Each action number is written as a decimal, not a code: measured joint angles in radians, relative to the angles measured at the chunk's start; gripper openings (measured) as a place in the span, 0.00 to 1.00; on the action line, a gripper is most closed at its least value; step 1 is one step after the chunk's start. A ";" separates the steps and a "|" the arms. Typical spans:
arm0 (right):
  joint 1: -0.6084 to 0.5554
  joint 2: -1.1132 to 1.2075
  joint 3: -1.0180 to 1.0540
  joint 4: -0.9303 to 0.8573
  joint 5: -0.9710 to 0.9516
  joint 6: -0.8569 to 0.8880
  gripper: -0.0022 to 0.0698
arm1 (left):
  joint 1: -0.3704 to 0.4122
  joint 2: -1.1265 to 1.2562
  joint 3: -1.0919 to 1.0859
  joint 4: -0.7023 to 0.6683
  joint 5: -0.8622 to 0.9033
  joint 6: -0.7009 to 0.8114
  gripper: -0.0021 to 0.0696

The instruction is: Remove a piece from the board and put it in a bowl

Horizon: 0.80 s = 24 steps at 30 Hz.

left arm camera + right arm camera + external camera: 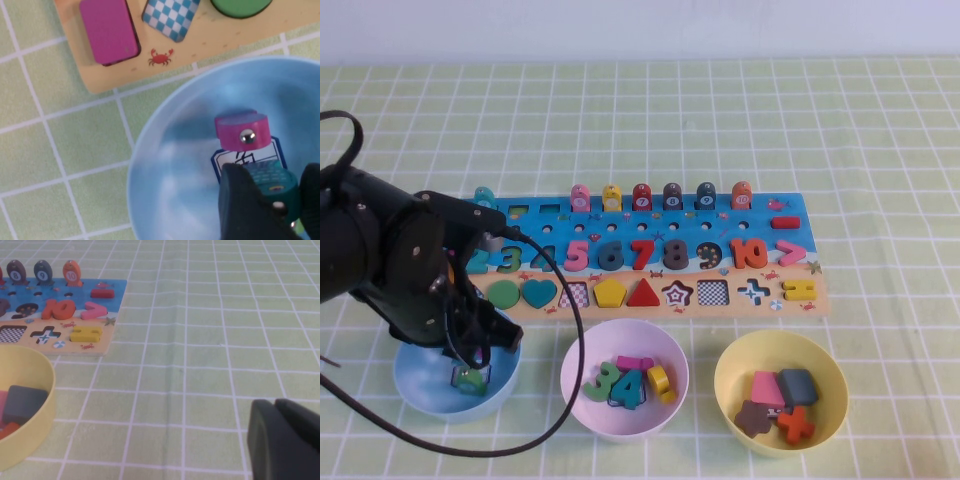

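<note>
Down inside light blue round plastic bowl (165,165), left gripper (272,210) opening around small teal arch-topped wooden peg (272,182); right gripper (285,440) parked aside, finger state unreadable.

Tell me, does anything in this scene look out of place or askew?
Nothing stands out. The left pincer is opening around the teal peg low inside the light blue bowl, beside a pink peg. The board lies flat. The right pincer hangs over bare cloth, apart from the yellow bowl.

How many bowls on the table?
3, in a row on the near side of the board: light blue bowl on the left under the left gripper, pink bowl in the middle, yellow bowl on the right.
</note>
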 joint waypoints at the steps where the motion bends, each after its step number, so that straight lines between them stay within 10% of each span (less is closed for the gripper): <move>1: 0.000 0.000 0.000 0.000 0.000 0.000 0.01 | 0.000 0.000 0.000 0.000 -0.001 0.000 0.34; 24: 0.000 0.000 0.000 0.000 0.000 0.000 0.01 | 0.000 -0.195 -0.061 0.077 0.028 -0.002 0.42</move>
